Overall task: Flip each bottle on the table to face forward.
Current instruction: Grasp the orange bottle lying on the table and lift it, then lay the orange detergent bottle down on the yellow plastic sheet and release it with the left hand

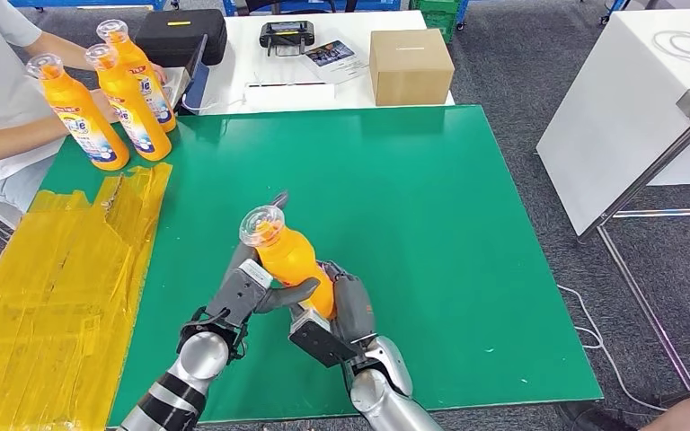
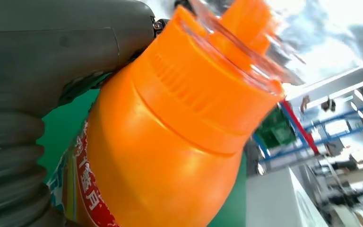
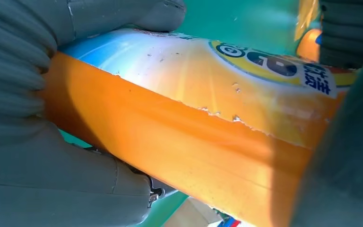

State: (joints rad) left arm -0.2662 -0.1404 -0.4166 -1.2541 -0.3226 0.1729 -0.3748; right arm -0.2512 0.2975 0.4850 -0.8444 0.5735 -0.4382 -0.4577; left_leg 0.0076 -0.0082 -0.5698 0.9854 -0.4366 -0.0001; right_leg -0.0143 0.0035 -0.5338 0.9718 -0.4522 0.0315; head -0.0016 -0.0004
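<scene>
Orange bottle (image 1: 292, 260) sandwiched between both hands, cap tilted up-left; left hand (image 1: 250, 292) grips shoulder, right hand (image 1: 341, 314) clamps base. Label side unclear from head view.

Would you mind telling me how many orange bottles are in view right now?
4. One bottle is held by both hands above the green mat. Three stand grouped at the mat's far left corner, beside a person.

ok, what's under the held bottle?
Green mat around it. Both hands, left and right, grip the bottle; its base and the mat directly beneath are covered.
</scene>
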